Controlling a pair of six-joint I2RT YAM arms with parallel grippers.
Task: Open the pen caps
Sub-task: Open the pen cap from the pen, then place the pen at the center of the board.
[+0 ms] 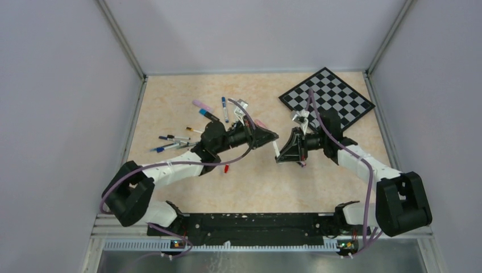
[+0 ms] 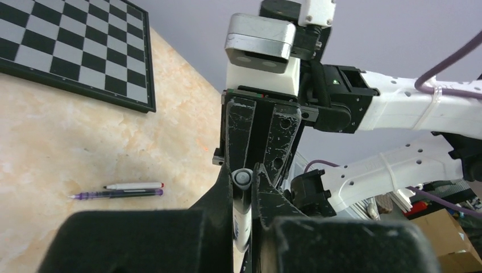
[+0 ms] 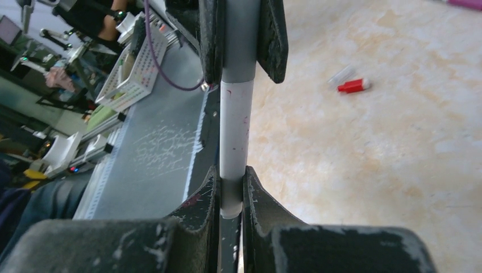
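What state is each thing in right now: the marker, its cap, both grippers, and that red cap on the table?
White marker: capped, held above the table by both grippers.
Grey cap: seated on the marker, between the left jaws.
Left gripper: shut on the grey cap.
Right gripper: shut on the white marker.
Red cap: off its pen, lying loose on the table.

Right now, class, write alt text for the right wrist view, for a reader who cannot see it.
The right gripper clamps a white pen running up the frame, while the left gripper grips its grey end at the top. A red cap lies on the beige table to the right.
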